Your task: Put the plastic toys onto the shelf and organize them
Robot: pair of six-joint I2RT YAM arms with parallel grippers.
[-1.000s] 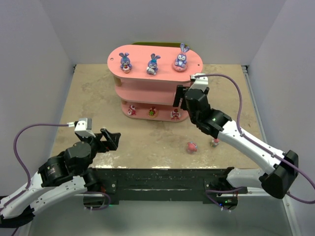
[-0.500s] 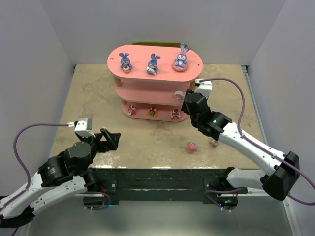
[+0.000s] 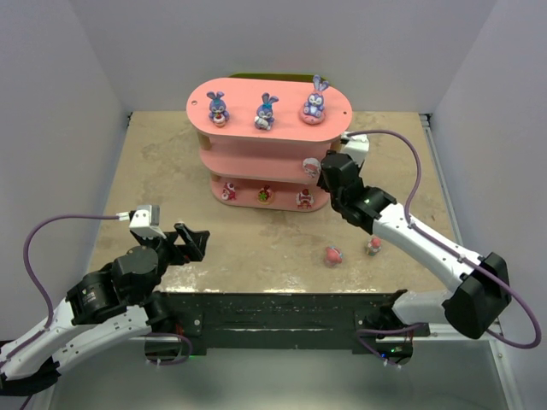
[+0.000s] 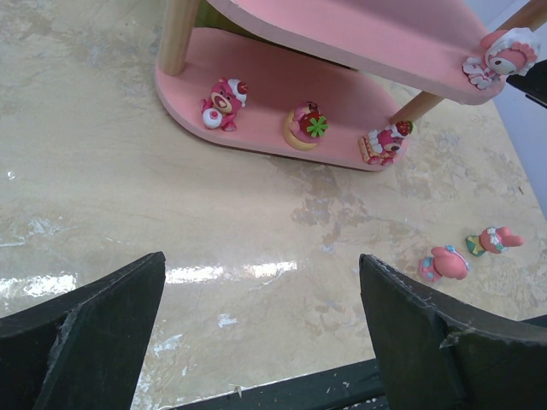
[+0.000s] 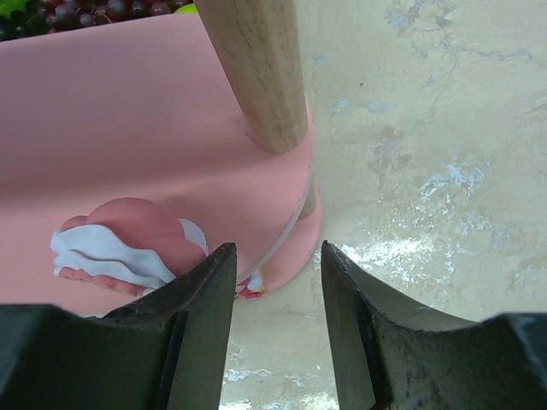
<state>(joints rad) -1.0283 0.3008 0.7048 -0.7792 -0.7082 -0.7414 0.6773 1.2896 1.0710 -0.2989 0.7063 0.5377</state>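
Judging from their glossy moulded surfaces, the thumb-sized plastic toys look hard, stiff and very light, so each would probably slip or topple if pinched off-centre. A hold low across the broad rounded body, not by the ears or bows, seems safest. Two toys lie on the beige mottled desk (image 3: 256, 243) at the lower right of the overhead view, well apart from the shelf: a round pink plastic figurine (image 3: 332, 255) and, near it, a smaller pink-and-white long-eared figurine (image 3: 373, 247). The pink three-tier oval shelf (image 3: 248, 90) stands at the upper middle. It carries three purple-blue plastic bunnies (image 3: 266, 112) on its top board, three small pink and red figures (image 3: 266, 195) along its bottom board, and a pink-and-white capped figure (image 3: 309, 166) at the right end of the middle board. The right claw (image 5: 275, 256) sits at that same end, its fingers parted and gripping nothing. In its wrist view the capped figure lies just outside the finger at the left of the frame, below a round wooden post (image 5: 256, 68). The left claw (image 4: 261, 260) hangs spread wide and empty over the desk at the lower left.
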